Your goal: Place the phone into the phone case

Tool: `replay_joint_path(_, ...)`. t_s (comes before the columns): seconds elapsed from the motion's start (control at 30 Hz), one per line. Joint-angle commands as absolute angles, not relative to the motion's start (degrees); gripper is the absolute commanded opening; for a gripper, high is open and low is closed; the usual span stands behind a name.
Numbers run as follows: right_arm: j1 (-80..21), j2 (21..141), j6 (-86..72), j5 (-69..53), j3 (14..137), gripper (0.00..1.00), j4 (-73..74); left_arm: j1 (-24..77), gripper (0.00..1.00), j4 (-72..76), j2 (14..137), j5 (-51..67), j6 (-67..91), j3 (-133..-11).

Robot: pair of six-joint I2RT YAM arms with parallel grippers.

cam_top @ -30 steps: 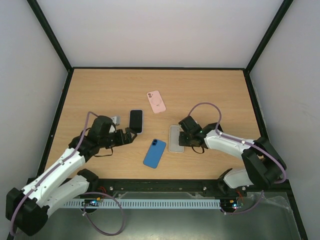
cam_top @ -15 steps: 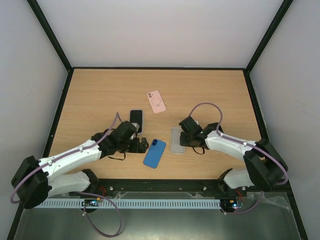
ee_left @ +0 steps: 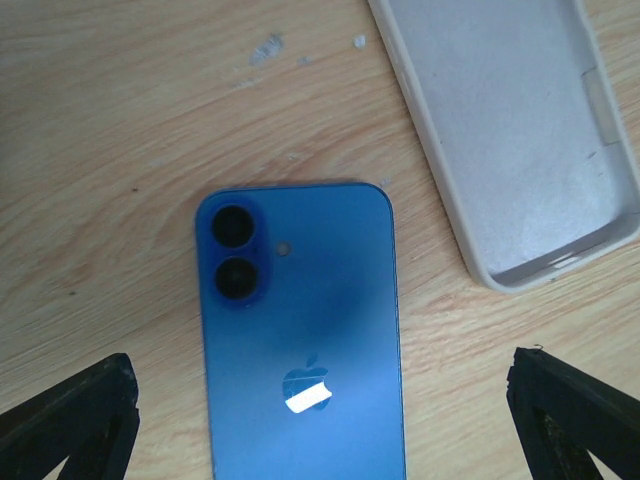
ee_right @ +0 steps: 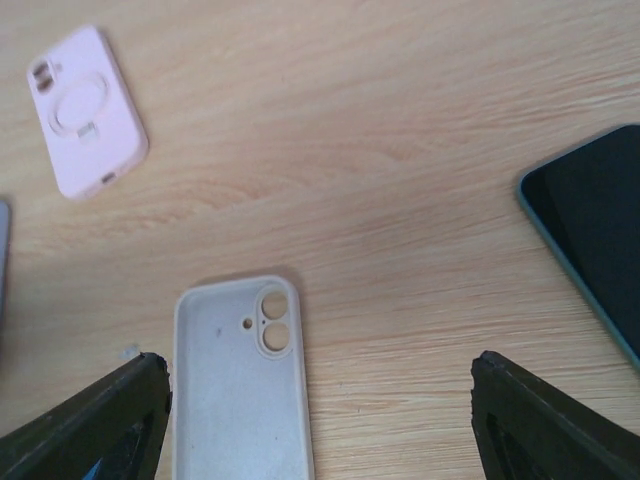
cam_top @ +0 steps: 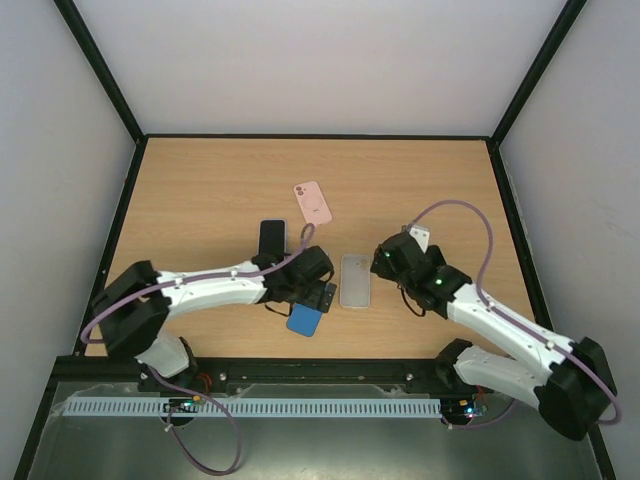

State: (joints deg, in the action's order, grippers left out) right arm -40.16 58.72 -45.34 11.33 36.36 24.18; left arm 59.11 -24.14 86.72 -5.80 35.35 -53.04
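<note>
Two arms reach in from the near edge of the table (cam_top: 200, 190). The left arm lies low and stretched to the right, and its left gripper (cam_top: 322, 296) hangs over the blue phone (cam_top: 304, 321). The right arm is bent at the elbow and angled to the left, with the right gripper (cam_top: 383, 262) just beside the pale phone case (cam_top: 354, 279).

The left wrist view shows both fingers spread wide at the frame corners, released, with the phone lying back-up between them. Its two lenses point away. The top view hides that half of the phone under the gripper. A strip of bare wood separates the phone from the case.

The right wrist view shows the right fingers also spread and gripping nothing. The case lies open side up, with its camera cut-out at the far end. Neither gripper touches the table.

Farther out lie a black phone (cam_top: 272, 238), screen-up, and then a pink case (cam_top: 313, 203). Both are well apart from the table's black-framed edges.
</note>
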Motion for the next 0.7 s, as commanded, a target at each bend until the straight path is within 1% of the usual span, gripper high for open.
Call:
replay_joint_path(0.0,-40.5,51.9,-49.0,18.3,34.3,0.81,26.1,60.6,1.00,-27.3,92.4,-8.1,32.7,-56.1)
replay_joint_path(0.13,-40.5,45.8,-49.3,19.0,32.0,0.80,24.8,61.0,1.00,-27.5,95.6,-8.0,32.5,-57.0)
replay_joint_path(0.3,-40.5,42.0,-48.9,19.7,30.8,0.80,24.7,61.4,1.00,-26.9,97.9,-7.3,32.1,-57.4)
replay_joint_path(0.47,-40.5,40.9,-48.3,19.9,30.5,0.79,24.7,61.6,0.99,-26.4,99.3,-6.7,32.2,-57.5)
replay_joint_path(0.67,-40.5,41.1,-48.0,18.1,30.0,0.79,24.0,61.7,0.95,-26.4,101.0,-6.9,32.5,-57.8)
